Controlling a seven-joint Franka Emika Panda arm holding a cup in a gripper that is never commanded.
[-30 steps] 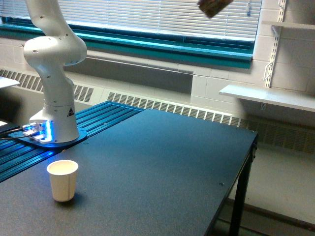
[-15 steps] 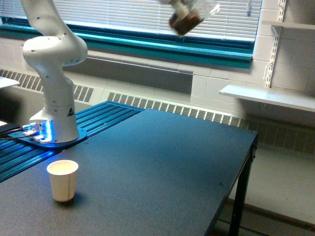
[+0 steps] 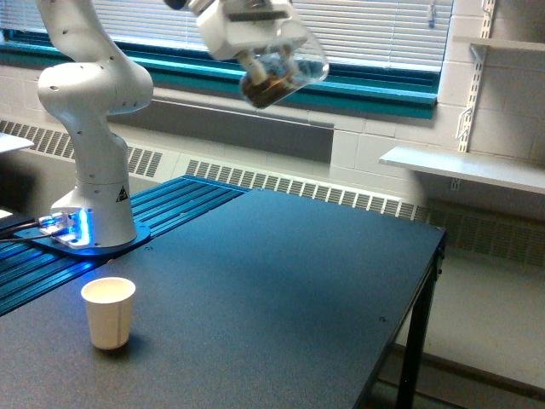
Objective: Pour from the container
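Container [image 3: 283, 72] hangs high in the air near the top of the exterior view, in front of the window blinds [image 3: 366, 30], well above the bench [image 3: 255, 290] and well apart from the paper cup [image 3: 108, 312]. My gripper [image 3: 266, 58] holds it: the jaws are closed against its sides from above, though how wide they stand is hard to tell behind the white housing. It is clear and rounded, tilted so that its mouth points toward the exterior view's right and slightly up, with a dark brown mass of bits settled in the lower end toward the exterior view's left. Nothing spills from it.

I count one container, one cream paper cup and one arm. The cup stands upright on the dark bench near its front corner on the exterior view's left, its mouth open. My white base [image 3: 89, 170] sits behind the cup, on a blue ridged surface [image 3: 170, 204] beside the bench.
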